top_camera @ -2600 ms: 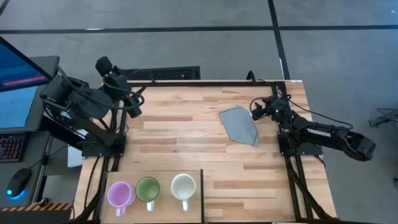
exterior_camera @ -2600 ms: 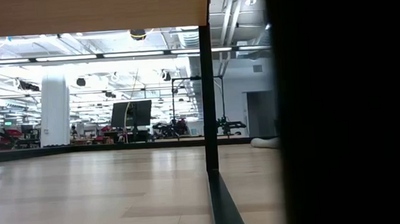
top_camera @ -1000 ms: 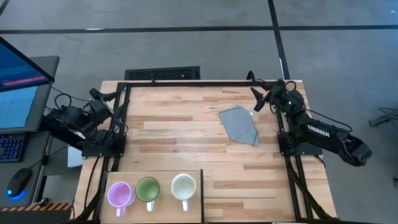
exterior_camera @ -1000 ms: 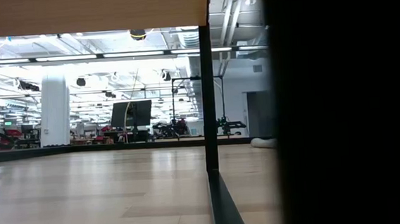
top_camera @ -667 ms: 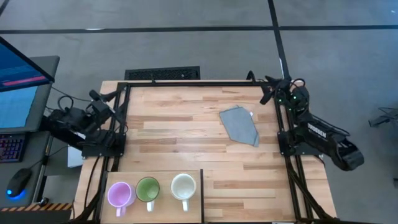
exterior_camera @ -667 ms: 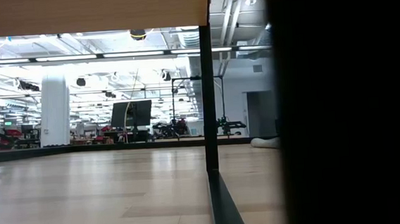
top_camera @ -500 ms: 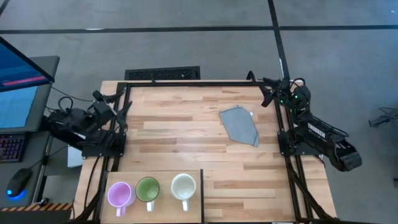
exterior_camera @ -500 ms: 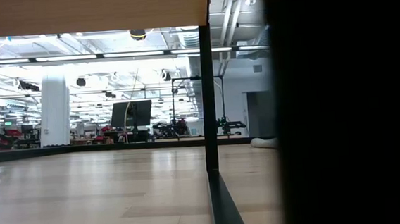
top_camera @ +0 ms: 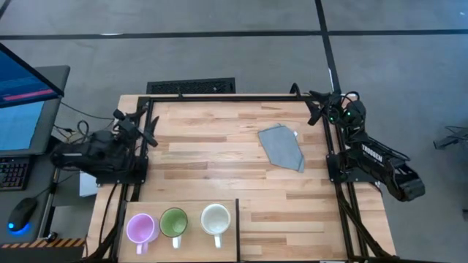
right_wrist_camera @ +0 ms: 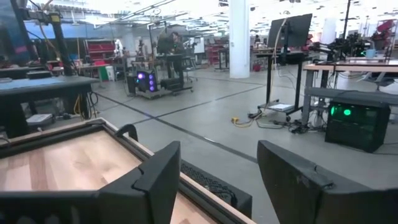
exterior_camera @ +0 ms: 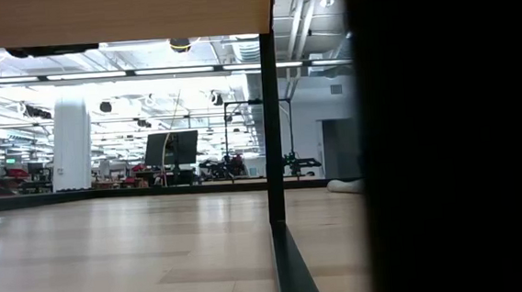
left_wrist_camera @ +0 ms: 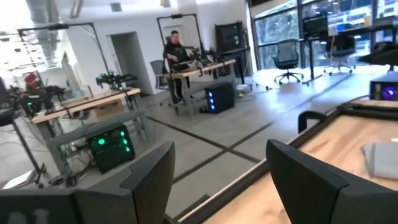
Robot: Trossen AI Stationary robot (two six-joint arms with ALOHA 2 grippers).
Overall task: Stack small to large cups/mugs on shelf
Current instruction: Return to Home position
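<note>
Folding back since a moment ago, the left arm (top_camera: 95, 155) now lies flatter over its base at the frame's middle left. Nearest, at lower left, the shelf (top_camera: 191, 248) carries the purple mug (top_camera: 141, 228), green mug (top_camera: 174, 221) and white mug (top_camera: 216, 218), upright in a row, side by side but apart. Farther up, a grey cloth (top_camera: 282, 146) lies on the table (top_camera: 219, 157), right of centre. The left jaws, at the table's left edge, and the right jaws, at its upper right corner, both are part open, holding nothing.
</note>
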